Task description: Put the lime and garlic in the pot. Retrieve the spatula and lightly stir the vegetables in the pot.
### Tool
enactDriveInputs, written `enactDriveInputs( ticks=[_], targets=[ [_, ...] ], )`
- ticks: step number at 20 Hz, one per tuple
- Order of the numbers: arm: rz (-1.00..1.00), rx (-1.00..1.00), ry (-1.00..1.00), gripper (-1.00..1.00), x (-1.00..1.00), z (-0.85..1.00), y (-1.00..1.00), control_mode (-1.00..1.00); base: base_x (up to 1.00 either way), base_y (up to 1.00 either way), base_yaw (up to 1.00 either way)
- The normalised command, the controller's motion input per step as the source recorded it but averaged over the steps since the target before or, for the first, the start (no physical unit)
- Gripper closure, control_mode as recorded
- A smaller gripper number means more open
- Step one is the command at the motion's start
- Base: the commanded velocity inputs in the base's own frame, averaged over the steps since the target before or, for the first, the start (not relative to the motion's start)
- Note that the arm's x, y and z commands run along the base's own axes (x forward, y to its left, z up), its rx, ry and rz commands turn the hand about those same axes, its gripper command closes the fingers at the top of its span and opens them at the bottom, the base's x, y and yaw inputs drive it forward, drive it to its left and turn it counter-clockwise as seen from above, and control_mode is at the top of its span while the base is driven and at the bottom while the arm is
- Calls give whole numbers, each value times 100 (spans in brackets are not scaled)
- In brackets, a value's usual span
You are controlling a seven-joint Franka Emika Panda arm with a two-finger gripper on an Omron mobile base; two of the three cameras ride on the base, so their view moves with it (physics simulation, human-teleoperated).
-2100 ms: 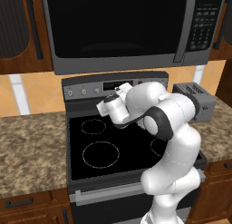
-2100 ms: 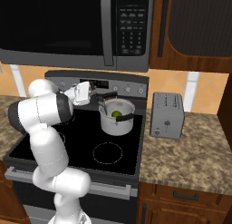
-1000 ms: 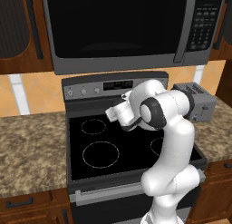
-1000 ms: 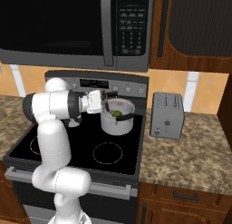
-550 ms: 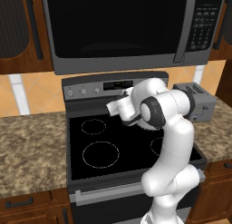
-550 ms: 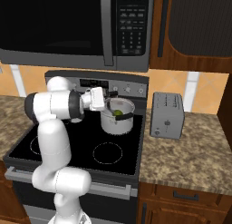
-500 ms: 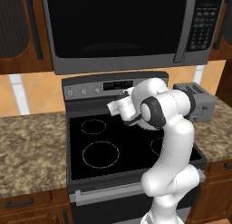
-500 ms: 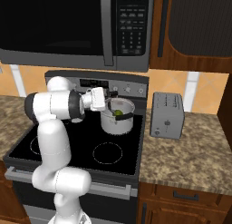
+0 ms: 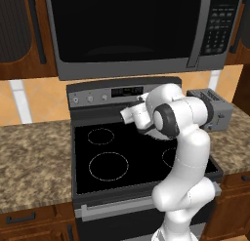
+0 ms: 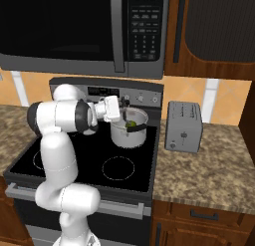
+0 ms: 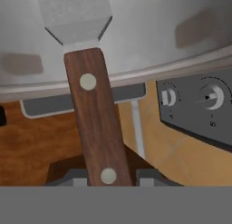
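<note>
A white robot arm reaches over a black stove point(image 10: 74, 160) beneath a microwave point(image 10: 84, 31), its gripper point(image 10: 121, 110) at the rim of the pot point(image 10: 128, 134) on the rear right burner. The jaws are clenched on the brown wooden handle of the spatula point(image 11: 93, 109), whose light-grey blade sits inside the pot, past the rim, in the hand view. The lime point(image 10: 131, 124) lies in the pot, a green sliver of it showing at the top edge of the hand view, just beyond the blade. The garlic cannot be made out from these angles, perhaps hidden behind the pot wall. A grey toaster point(image 10: 184, 126) stands on the speckled worktop point(image 10: 209, 170) to the right of the stove, well apart from the pot.
</note>
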Motion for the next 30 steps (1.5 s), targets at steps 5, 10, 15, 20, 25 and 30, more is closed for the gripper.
enactDriveInputs(
  ticks=[5, 10, 15, 20, 25, 30],
  targets=[
    [0, 0, -4, 100, 0, 37, 3, -100, 0, 0, 0],
    [0, 0, -10, 100, 13, 22, 22, -100, 0, 0, 0],
    [0, 1, -16, 100, 1, 0, 35, -100, 0, 0, 0],
    [0, 1, -9, 100, 0, 19, 8, -100, 0, 0, 0],
    [-1, 0, 0, 100, -3, 63, -20, -100, 0, 0, 0],
    [0, 1, -2, 100, 10, -2, -3, -100, 0, 0, 0]
  ],
)
